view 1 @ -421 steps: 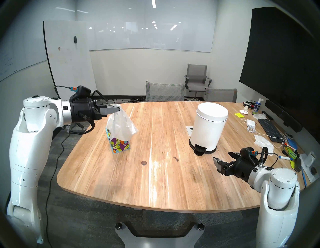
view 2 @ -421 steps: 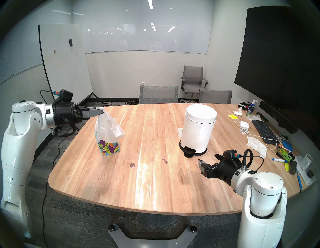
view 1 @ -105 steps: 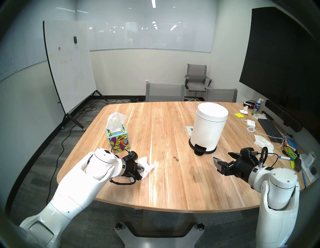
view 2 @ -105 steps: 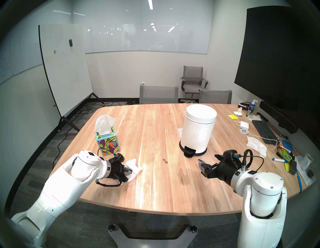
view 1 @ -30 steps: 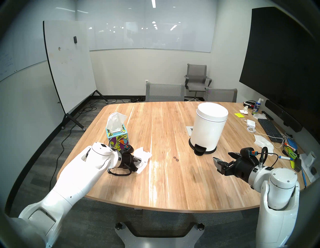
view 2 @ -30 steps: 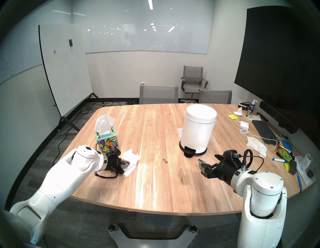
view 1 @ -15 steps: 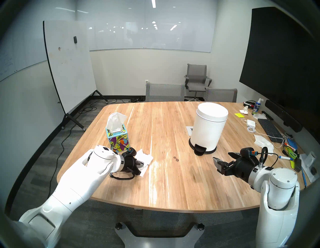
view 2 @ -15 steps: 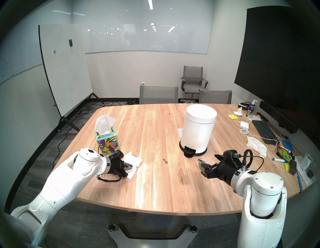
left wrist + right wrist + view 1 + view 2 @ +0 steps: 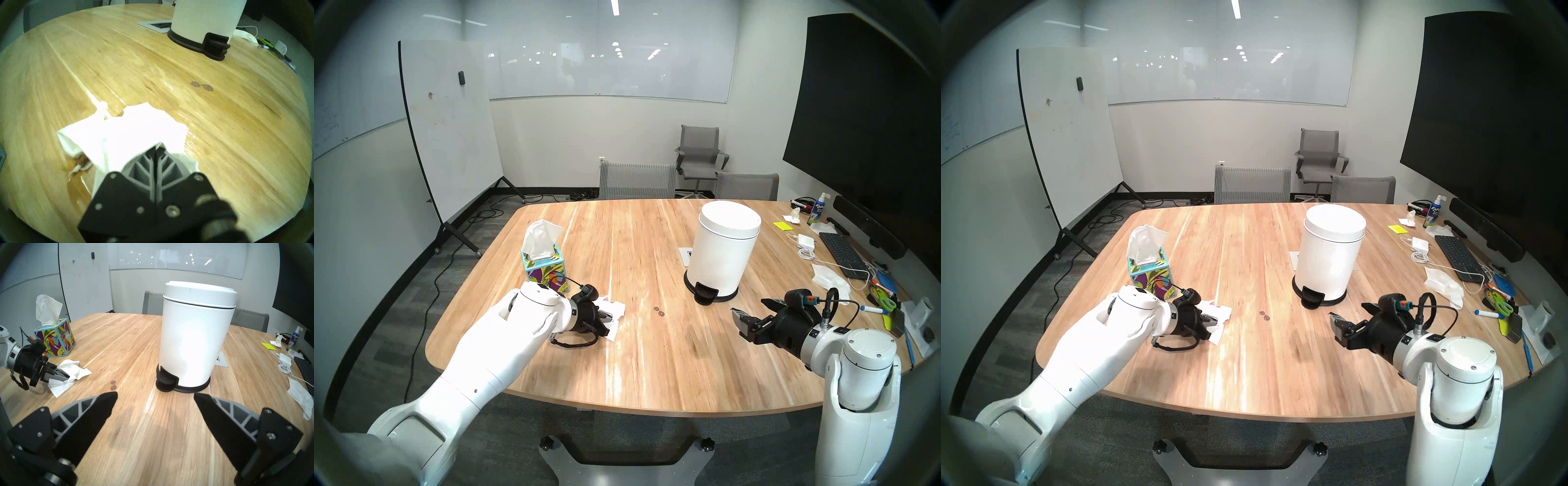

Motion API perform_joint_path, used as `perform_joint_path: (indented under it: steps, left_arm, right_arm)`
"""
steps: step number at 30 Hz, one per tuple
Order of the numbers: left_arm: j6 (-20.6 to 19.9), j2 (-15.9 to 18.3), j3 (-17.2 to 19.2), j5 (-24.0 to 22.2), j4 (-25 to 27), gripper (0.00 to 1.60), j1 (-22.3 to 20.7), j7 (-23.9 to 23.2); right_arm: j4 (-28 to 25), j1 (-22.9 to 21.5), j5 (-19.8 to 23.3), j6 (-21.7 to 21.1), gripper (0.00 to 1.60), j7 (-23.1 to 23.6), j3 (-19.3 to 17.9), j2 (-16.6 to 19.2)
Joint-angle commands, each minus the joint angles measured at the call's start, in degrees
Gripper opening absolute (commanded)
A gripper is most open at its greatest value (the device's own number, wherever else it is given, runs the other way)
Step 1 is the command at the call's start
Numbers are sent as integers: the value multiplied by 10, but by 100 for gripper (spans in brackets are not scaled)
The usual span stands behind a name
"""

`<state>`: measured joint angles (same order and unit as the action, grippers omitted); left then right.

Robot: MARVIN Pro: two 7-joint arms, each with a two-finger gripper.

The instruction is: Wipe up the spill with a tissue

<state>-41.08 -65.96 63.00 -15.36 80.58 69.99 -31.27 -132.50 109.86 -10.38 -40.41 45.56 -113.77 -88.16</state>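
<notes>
Your left gripper [image 9: 155, 149] is clenched on the tissue [image 9: 129, 129], low centre of frame: soft, soaks and tears easily, so keep pinching its bunched middle toward the spill [image 9: 202, 86].

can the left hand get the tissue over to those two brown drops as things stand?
Probably yes. The left hand is shut on the tissue, and only bare table lies between it and the brown drops; the bin stands beyond them.

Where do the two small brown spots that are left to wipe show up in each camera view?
Head left: the spots lie mid-table, right of the tissue.
Head right, mid-table.
Left wrist, upper right, beyond the tissue.
Right wrist, centre left.
Shared landmark: the white pedal bin, just beyond them.
</notes>
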Motion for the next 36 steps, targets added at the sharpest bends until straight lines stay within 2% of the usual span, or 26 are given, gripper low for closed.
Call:
perform_joint_path:
  steps: [1, 10, 21, 31, 36]
  left_arm:
    - [2, -31, -13, 8, -60, 0, -21, 15]
    - [28, -30, -9, 11, -124, 0, -52, 13]
    - [56, -14, 0, 0, -192, 0, -87, -14]
    - [72, 1, 4, -1, -222, 0, -96, -36]
    - [71, 17, 4, -3, -206, 0, -76, -51]
  right_arm:
    - [-10, -1, 0, 0, 160, 0, -1, 0]
    - [-10, -1, 0, 1, 160, 0, -1, 0]
    - [-10, -1, 1, 1, 160, 0, -1, 1]
    - [-10, -1, 1, 1, 160, 0, -1, 1]
    - [-9, -1, 1, 1, 160, 0, -1, 1]
